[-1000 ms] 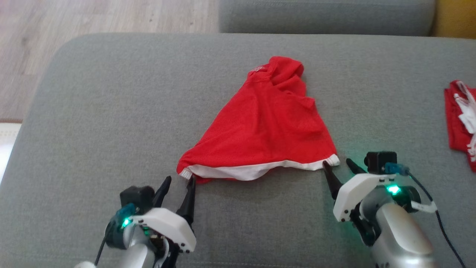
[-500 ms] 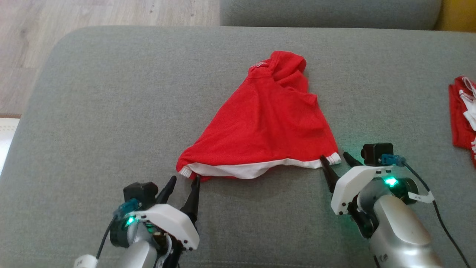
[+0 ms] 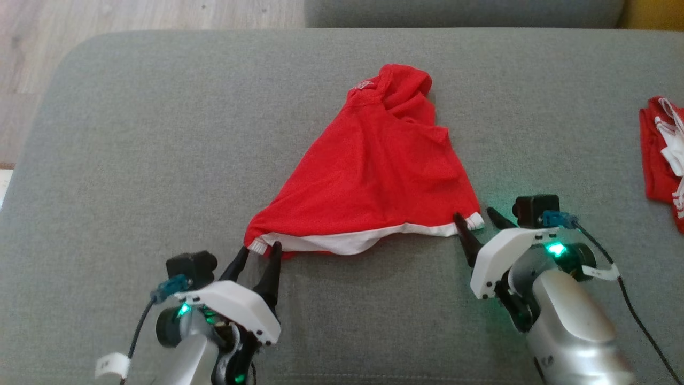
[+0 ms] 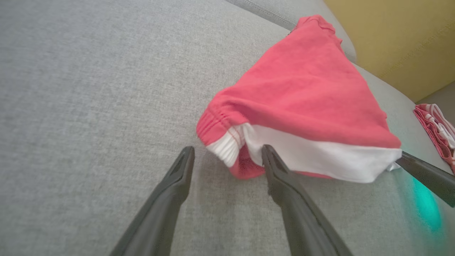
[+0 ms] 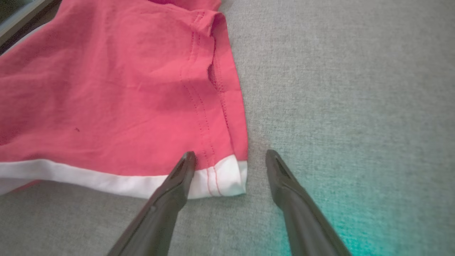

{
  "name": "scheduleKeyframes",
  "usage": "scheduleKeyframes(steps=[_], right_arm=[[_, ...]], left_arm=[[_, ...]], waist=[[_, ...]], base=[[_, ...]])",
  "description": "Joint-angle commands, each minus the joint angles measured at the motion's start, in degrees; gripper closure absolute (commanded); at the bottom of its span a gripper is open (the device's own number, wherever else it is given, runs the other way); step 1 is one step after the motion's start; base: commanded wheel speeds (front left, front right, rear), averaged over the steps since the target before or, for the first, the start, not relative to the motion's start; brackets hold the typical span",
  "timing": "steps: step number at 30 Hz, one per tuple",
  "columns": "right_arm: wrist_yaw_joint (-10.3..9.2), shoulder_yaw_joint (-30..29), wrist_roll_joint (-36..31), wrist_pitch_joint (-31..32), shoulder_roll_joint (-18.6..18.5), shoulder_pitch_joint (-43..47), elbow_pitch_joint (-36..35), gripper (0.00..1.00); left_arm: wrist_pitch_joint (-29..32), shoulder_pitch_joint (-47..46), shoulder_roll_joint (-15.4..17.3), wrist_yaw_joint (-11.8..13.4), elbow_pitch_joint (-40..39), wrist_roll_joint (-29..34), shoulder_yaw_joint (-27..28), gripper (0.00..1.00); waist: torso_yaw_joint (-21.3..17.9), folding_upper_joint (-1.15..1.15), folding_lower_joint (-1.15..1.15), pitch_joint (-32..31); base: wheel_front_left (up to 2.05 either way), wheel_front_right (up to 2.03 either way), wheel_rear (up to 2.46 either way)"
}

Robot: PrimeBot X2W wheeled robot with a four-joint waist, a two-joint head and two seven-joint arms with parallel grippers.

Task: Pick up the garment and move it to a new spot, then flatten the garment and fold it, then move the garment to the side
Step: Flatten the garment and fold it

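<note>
Both have edged forward: left gripper [image 3: 259,248], jaws spread, straddles the left hem corner of the red garment [image 3: 374,182]; right gripper [image 3: 473,214] likewise the right corner; bare grey cushion [image 3: 133,160] all round.

Your red garment [image 3: 374,176] lies bunched in a rough triangle on the grey cushion [image 3: 133,160]. Its white hem band [image 3: 347,243] faces the robot and the narrow crumpled end points away.

Your left gripper [image 3: 259,249] sits at the hem's left corner, fingers spread, with a tip on either side of the corner; you cannot tell whether they touch it.

Your right gripper [image 3: 473,215] sits at the hem's right corner, fingers spread, inner tip over the white band.

A red-and-white cloth [image 3: 662,160] lies well apart at the right edge. The wood floor [image 3: 133,16] shows at top left.
</note>
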Motion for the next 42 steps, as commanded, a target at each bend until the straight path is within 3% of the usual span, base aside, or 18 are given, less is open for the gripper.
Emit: scheduleKeyframes(steps=[1, 3, 4, 7, 9, 10, 11, 12, 17, 22, 30, 36, 42], right_arm=[[-0.05, 1.5, 0.5, 0.1, -0.1, -1.8, -1.1, 0.0], [-0.05, 1.6, 0.6, 0.1, -0.1, -1.9, -1.2, 0.0], [-0.05, 1.7, 0.6, 0.1, -0.1, -2.0, -1.2, 0.0], [-0.05, 1.9, 0.7, 0.2, -0.1, -2.2, -1.3, 0.0], [-0.05, 2.1, 1.0, 0.4, -0.1, -2.4, -1.3, 0.0], [-0.05, 2.2, 1.2, 0.4, -0.1, -2.4, -1.3, 0.15], [-0.05, 2.3, 1.6, 0.4, -0.1, -2.4, -1.3, 0.56], [-0.05, 2.4, 2.4, 0.4, -0.1, -2.4, -1.4, 1.0], [-0.05, 3.3, 8.4, -0.4, -0.1, -1.9, -2.4, 1.0], [-0.05, 3.1, 17.5, -0.6, -0.1, -0.5, -6.4, 1.0], [-0.05, 0.5, 20.4, 1.1, -0.1, 3.2, -14.5, 1.0], [-0.05, -4.3, 22.8, 4.0, -0.6, 5.0, -24.3, 1.0], [-0.05, -11.8, 28.1, 12.0, -1.3, 7.5, -44.0, 1.0]], left_arm=[[-0.7, -2.6, 0.5, -0.2, -1.2, 0.0, 2.0, 0.0], [-0.8, -3.2, 0.5, -0.6, -0.5, -0.4, 2.1, 0.0], [-0.7, -3.5, 0.5, -0.8, -0.1, -0.7, 2.1, 0.05], [-1.0, -4.6, 0.5, -1.3, 1.3, -0.8, 2.1, 0.4], [-1.2, -5.2, 0.6, -1.5, 2.1, -0.7, 1.8, 0.7], [-1.2, -5.5, 0.6, -1.7, 2.5, -0.8, 1.8, 0.91], [-1.3, -5.7, 0.6, -2.0, 2.7, -0.9, 1.7, 1.0], [-1.4, -5.9, 0.6, -2.2, 2.9, -1.0, 1.6, 1.0], [-1.1, -6.1, 1.5, -3.5, 2.1, -1.0, 0.9, 1.0], [2.0, -3.9, 3.1, -4.6, -4.6, -3.8, 1.6, 1.0], [9.2, 2.4, 6.7, -3.3, -19.2, -6.3, 1.6, 1.0], [16.3, 5.8, 8.9, -4.9, -31.0, -10.8, 0.1, 1.0], [24.4, 7.0, 12.6, -5.4, -47.9, -17.3, 0.7, 1.0]], waist=[[-0.1, 0.0, 0.0, 0.3], [-0.3, 0.0, 0.0, 0.7], [-0.3, 0.0, 0.0, 0.8], [-0.5, 0.0, 0.0, 1.4], [-0.7, 0.0, 0.0, 1.6], [-0.8, 0.0, 0.0, 1.6], [-0.9, 0.0, 0.0, 1.6], [-1.0, 0.0, 0.0, 1.6], [-1.7, 0.0, 0.0, 0.6], [-2.5, 0.0, 0.0, -1.1], [-4.0, 0.0, 0.0, -3.3], [-4.3, 0.0, 0.0, -5.5], [-4.3, 0.0, 0.0, -7.1]], base=[[0.0, 0.0, 0.0], [0.0, 0.0, 0.0], [0.0, 0.0, 0.0], [0.0, 0.0, 0.0], [0.0, 0.0, 0.0], [0.0, 0.0, 0.0], [0.0, 0.0, 0.0], [0.0, 0.0, 0.0], [0.0, 0.0, 0.0], [0.0, 0.0, 0.0], [0.0, 0.0, 0.0], [0.0, 0.0, 0.0], [0.0, 0.0, 0.0]])
